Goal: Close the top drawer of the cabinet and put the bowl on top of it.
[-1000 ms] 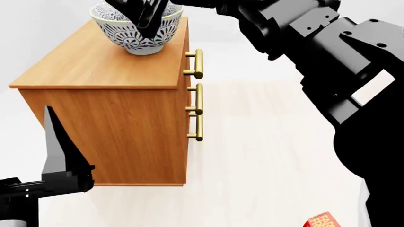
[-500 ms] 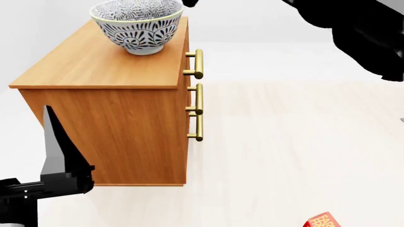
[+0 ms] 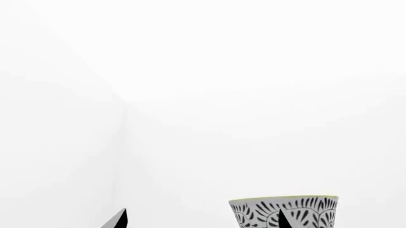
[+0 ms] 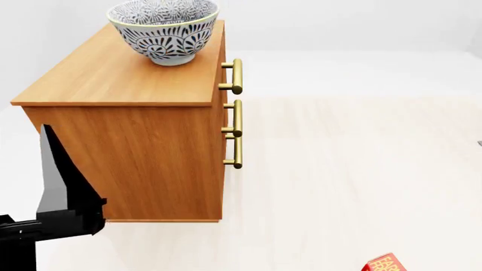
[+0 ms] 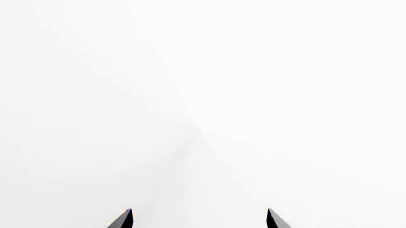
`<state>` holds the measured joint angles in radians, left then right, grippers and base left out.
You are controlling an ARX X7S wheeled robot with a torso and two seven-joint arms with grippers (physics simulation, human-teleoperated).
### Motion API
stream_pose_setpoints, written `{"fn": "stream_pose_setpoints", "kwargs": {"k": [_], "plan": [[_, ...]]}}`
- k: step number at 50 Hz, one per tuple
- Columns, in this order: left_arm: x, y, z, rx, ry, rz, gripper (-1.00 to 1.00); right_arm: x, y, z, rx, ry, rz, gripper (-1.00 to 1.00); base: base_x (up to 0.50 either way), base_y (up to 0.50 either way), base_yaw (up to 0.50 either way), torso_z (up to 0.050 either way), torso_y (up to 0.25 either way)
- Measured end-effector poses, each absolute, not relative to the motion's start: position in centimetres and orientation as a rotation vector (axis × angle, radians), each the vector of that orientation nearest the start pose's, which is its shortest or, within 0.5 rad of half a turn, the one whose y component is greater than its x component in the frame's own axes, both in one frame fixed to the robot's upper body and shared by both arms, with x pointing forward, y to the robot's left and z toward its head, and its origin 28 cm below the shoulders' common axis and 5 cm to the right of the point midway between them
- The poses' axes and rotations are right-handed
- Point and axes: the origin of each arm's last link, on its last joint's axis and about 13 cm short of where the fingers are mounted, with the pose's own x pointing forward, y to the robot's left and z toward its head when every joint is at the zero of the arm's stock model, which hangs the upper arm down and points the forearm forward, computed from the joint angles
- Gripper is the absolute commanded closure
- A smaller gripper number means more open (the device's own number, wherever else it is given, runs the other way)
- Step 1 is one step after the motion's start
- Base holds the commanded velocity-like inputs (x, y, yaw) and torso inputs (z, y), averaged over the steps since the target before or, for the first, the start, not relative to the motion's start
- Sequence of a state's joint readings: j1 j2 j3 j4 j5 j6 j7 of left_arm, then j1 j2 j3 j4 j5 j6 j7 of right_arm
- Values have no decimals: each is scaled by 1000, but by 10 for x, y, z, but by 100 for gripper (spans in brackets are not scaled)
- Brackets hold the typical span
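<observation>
The bowl [image 4: 163,31], white with a blue leaf pattern, stands upright on the cabinet [image 4: 143,152], near the drawer-side edge of its top. The top drawer [image 4: 225,66] sits flush with the two below it, its brass handle [image 4: 236,76] sticking out. Nothing touches the bowl. My left gripper [image 3: 201,221] is open and empty, and the bowl [image 3: 285,209] shows beyond one fingertip. In the head view a left finger [image 4: 62,180] rises beside the cabinet's near side. My right gripper [image 5: 199,220] is open, empty and faces a white wall; it is out of the head view.
A red box [image 4: 385,263] lies on the pale floor [image 4: 354,180] at the lower right, partly cut off. White walls stand behind the cabinet.
The right arm has let go of the bowl and has left the head view, up and to the right. The left gripper has shifted slightly left. The bowl has stayed put.
</observation>
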<state>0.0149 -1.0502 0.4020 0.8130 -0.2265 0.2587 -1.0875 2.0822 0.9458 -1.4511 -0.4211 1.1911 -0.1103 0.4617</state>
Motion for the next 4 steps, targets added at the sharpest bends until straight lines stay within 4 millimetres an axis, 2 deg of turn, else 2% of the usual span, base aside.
{"fn": "stream_pose_setpoints", "kwargs": {"k": [4], "plan": [[145,250,181,88,-794,147,-100,211,-113,416,-289,-989,489,-100,0,0,0,0,0]]}}
